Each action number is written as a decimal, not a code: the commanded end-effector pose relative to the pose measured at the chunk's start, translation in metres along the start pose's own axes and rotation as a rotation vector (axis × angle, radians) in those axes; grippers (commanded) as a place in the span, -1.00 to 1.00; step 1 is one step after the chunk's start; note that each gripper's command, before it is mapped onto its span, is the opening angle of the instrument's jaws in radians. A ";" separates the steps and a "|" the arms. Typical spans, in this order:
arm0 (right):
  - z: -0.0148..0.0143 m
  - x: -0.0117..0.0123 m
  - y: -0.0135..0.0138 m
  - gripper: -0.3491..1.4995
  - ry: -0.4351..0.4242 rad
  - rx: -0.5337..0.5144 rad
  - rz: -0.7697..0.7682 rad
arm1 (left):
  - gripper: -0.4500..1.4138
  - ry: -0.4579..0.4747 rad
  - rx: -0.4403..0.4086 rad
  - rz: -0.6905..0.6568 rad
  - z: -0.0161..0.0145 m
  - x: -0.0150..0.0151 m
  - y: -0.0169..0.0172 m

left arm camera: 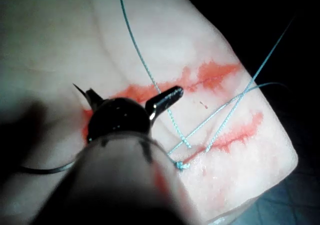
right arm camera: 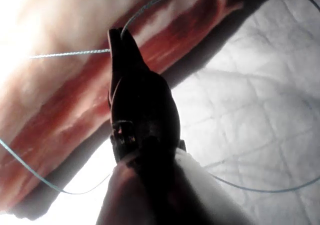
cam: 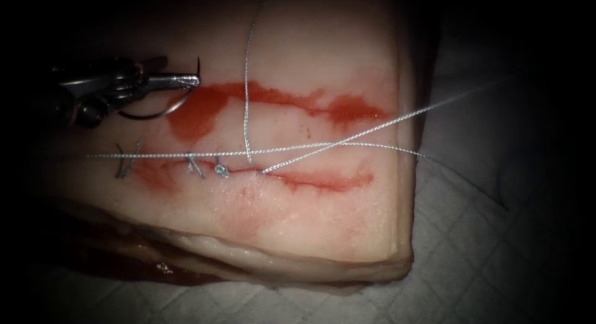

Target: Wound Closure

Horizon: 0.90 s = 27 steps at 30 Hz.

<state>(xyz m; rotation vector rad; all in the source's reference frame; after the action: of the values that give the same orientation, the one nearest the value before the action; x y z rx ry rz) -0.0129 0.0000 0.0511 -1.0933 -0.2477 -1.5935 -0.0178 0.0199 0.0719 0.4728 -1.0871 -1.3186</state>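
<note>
1. Endoscope view. The left end effector (cam: 186, 81) lies over the tissue (cam: 310, 237) at the left end of the upper streak of red fluid (cam: 205, 110). Its jaws are open beside the needle (cam: 162, 107). The pointed end stands up just above the jaws; the rest of the curve hangs below them. The needle is out of the tissue.

2. Same view, state of the closure. The cut (cam: 310, 180) runs along the lower red line. On its left stretch I count stitches (cam: 127, 159) crossing it and a small knot (cam: 221, 170) just beside them. The right stretch of the cut is open, with no stitch across it. In my judgement the closure is about half done; the right part remains. The thread (cam: 347, 141) lies loose in several strands across the tissue, entering it beside the knot.

3. Left wrist view. The left end effector (left arm camera: 122, 102) is open beside the needle (left arm camera: 80, 91), clear of the tissue (left arm camera: 250, 160). Thread (left arm camera: 145, 65) and the knot (left arm camera: 181, 165) lie nearby.

4. Right wrist view. The right end effector (right arm camera: 119, 42) hangs beside the tissue edge (right arm camera: 75, 105). Its jaws appear closed on the thread (right arm camera: 70, 53), which meets the tip on both sides. A quilted pad (right arm camera: 260, 85) lies below.
</note>
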 end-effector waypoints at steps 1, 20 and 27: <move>0.0004 0.0005 -0.0015 -1.00 -0.007 0.033 -0.007 | 0.42 -0.001 0.001 0.001 0.0007 0.0001 0.0001; 0.0013 -0.0002 0.0003 -0.67 -0.049 -0.007 0.050 | 0.41 -0.003 -0.001 0.003 0.0009 0.0005 0.0001; 0.0028 0.0077 0.0221 0.69 -0.010 -0.508 0.108 | 0.41 -0.001 0.006 0.004 0.0012 0.0008 0.0000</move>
<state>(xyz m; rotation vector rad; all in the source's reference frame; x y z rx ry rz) 0.0060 -0.0100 0.0501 -1.4778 0.2163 -1.6054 -0.0184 0.0195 0.0722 0.4737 -1.0916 -1.3128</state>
